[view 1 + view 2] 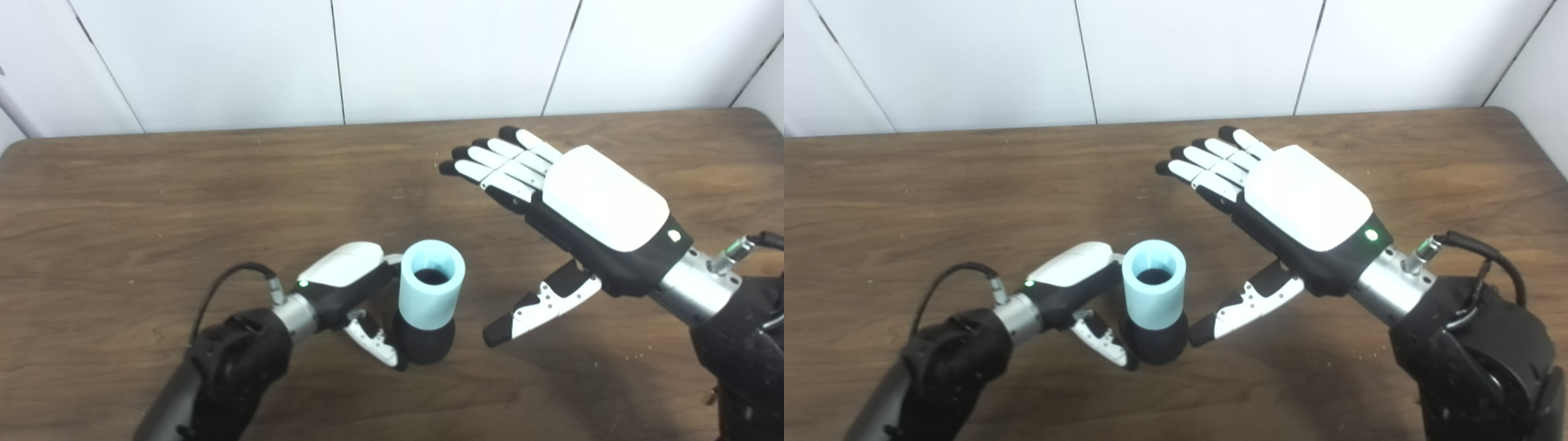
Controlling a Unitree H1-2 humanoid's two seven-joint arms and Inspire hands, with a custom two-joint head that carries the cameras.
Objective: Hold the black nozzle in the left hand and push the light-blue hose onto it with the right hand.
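The black nozzle [424, 343] stands upright on the wooden table [184, 202]. The light-blue hose [430, 285], a short open tube, sits on top of it, pushed over its upper part. My left hand [352, 288] is open around the nozzle from the left, thumb in front and fingers hidden behind the tube. My right hand [569, 202] is open and empty, fingers spread, hovering to the right of the hose and above it, not touching it. The same scene shows in the right eye view, with the hose [1154, 283], the left hand [1072, 283] and the right hand [1286, 208].
The white panel wall [392, 55] runs behind the table's far edge. A black cable [236, 275] loops off my left wrist. A few small crumbs [634, 355] lie on the table at the front right.
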